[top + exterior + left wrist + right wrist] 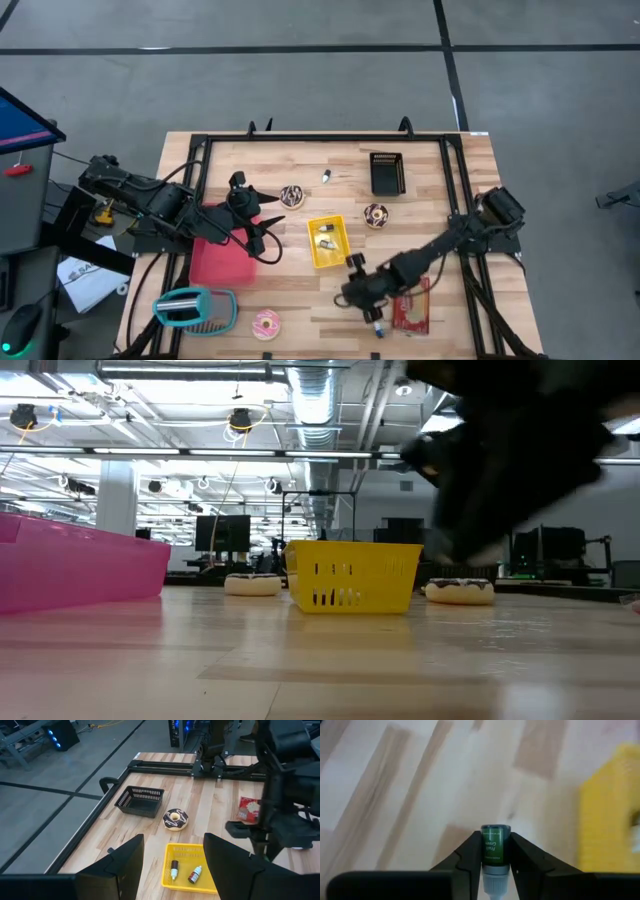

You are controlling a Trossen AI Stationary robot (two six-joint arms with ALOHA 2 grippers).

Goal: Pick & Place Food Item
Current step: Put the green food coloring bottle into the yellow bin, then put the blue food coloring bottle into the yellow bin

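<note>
right gripper (495,851) clamped on small green-labelled bottle (494,851), above table (300,300) beside yellow basket (327,241) | left gripper (268,222) spread wide, empty, above pink tray (215,262) | basket held two bottles | chocolate doughnut (376,214) by black basket (386,172)

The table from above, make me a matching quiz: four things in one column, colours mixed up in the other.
Things:
1. small basket holding two bottles
2. empty basket at the far edge
3. tray under the left gripper
4. bottle in the right gripper

Colours:
A. black
B. green
C. yellow
D. pink

Pairs: 1-C, 2-A, 3-D, 4-B
</note>
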